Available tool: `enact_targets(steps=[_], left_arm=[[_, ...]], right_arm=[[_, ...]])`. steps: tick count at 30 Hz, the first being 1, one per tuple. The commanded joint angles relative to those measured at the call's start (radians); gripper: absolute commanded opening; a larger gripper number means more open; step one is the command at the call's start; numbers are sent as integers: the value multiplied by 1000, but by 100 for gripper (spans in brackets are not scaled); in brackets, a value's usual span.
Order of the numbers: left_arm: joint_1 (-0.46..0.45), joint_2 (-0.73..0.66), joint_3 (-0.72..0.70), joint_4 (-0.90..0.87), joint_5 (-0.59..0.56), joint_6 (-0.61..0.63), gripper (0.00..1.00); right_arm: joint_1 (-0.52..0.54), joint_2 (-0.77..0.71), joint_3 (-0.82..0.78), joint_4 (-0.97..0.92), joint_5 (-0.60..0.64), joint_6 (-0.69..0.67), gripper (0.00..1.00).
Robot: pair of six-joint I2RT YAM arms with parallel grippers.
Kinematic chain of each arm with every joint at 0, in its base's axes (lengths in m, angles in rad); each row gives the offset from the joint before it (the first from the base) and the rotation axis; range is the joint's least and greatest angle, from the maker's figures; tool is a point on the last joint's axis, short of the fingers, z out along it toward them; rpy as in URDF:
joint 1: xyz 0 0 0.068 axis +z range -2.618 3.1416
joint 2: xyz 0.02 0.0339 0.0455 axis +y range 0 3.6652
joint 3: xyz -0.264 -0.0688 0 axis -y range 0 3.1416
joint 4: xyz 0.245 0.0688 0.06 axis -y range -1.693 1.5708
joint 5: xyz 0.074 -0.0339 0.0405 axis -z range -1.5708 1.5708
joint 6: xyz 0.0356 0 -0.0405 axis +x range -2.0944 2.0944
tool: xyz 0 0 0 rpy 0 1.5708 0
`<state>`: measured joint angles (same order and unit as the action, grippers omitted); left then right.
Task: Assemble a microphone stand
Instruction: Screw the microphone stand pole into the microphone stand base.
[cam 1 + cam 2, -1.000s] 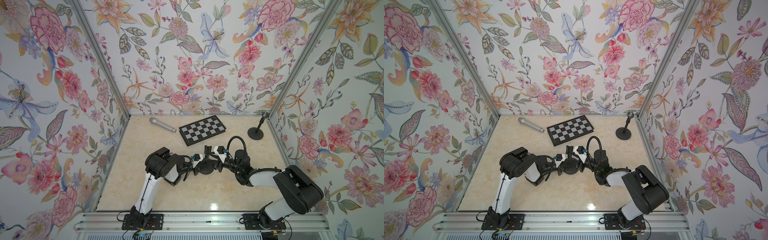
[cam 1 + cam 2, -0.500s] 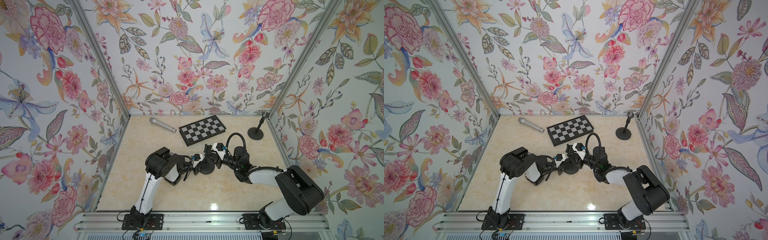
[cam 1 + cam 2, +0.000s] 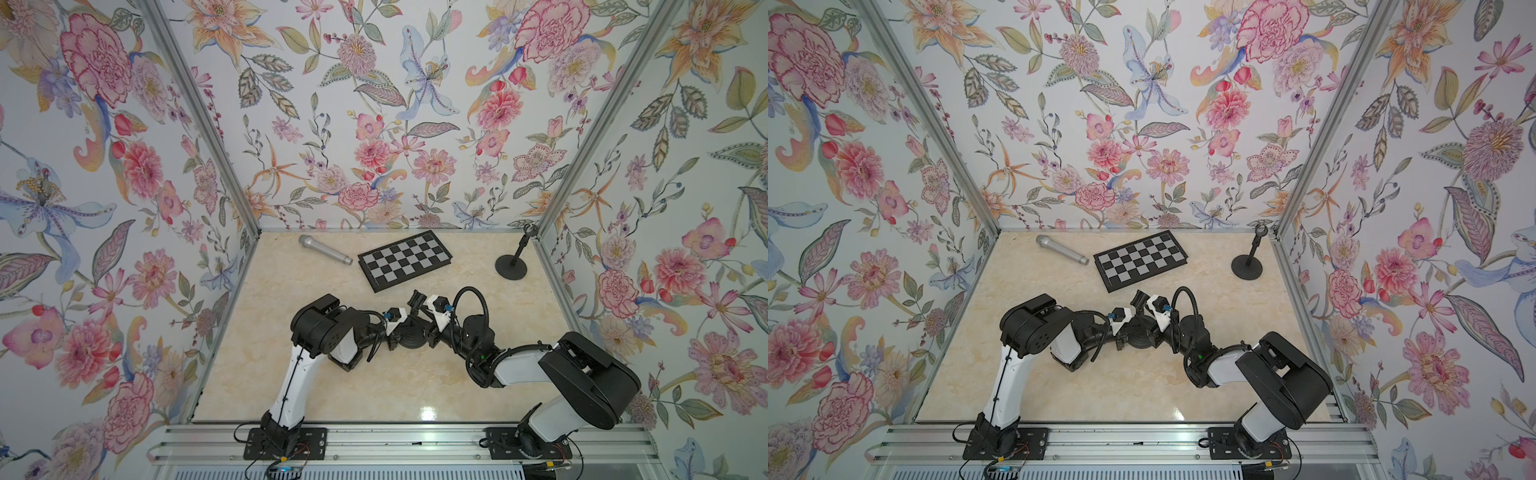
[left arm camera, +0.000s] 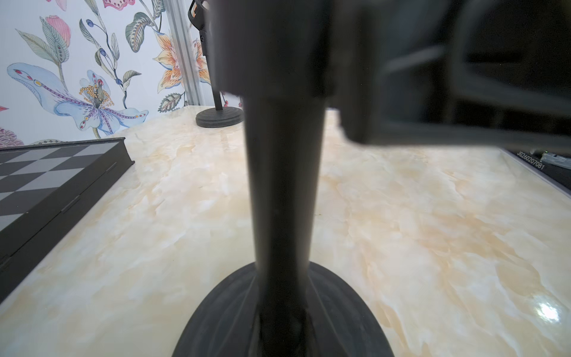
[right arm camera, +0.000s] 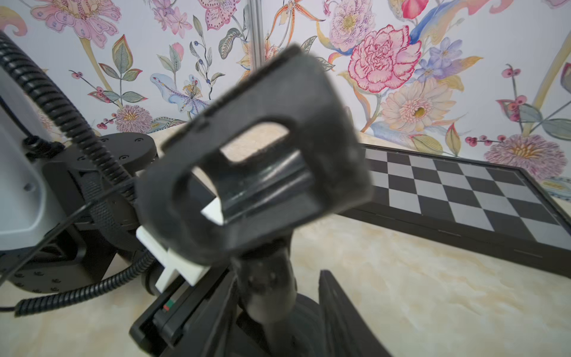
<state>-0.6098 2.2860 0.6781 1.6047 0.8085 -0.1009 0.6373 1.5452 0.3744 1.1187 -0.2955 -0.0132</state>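
Hardly anything has moved in the last second: both arms still meet at the microphone stand (image 3: pixel 412 338) standing mid-table (image 3: pixel 374 395), and the right arm has shifted only a touch. The left gripper (image 3: pixel 392 340) is clamped on the stand's pole near its round base. The right gripper (image 5: pixel 276 275) has its jaws slightly apart on either side of the stem, just under the clip (image 5: pixel 262 160).
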Motion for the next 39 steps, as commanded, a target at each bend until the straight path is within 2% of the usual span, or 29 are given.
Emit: enact_targets(steps=[1, 4, 9, 14, 16, 17, 19, 21, 23, 24, 26, 30, 31, 33, 35, 39], left_arm=[[1, 109, -27, 234, -43, 60, 20], [0, 118, -16, 232, -33, 60, 20], [2, 119, -14, 233, -26, 58, 19], [8, 119, -15, 234, -26, 52, 21], [10, 116, -17, 234, -35, 48, 22], [11, 115, -19, 233, -38, 48, 22], [12, 123, -19, 232, -46, 47, 23], [10, 144, -10, 234, -48, 40, 23], [9, 149, -5, 234, -49, 32, 23], [10, 139, -8, 234, -56, 35, 23], [11, 132, -9, 226, -61, 46, 23], [21, 133, -14, 233, -47, 43, 20], [21, 134, -15, 232, -41, 46, 20], [21, 135, -17, 234, -26, 55, 19], [20, 127, -23, 231, -22, 65, 19], [23, 137, -15, 233, -6, 60, 19]], right_arm=[[-75, -48, 47, -135, -402, -136, 50], [-86, -35, 97, -220, -470, -255, 52], [-118, 17, 147, -198, -498, -247, 48], [-135, 26, 143, -172, -439, -190, 17], [-120, 25, 116, -146, -319, -135, 2], [-103, 24, 91, -116, -182, -90, 0], [-21, 33, 33, -47, 176, 42, 0], [147, 48, -19, 7, 568, 131, 0], [258, 72, -19, -3, 756, 182, 0], [279, 80, -20, -6, 761, 217, 0], [267, 77, -26, 3, 637, 235, 0], [177, 23, -50, 31, 194, 64, 48], [142, 5, -55, 27, 93, 29, 51], [43, -37, -49, -4, -115, -17, 53], [-47, -62, -20, -55, -269, -54, 53], [-137, -51, 66, -172, -468, -156, 55]])
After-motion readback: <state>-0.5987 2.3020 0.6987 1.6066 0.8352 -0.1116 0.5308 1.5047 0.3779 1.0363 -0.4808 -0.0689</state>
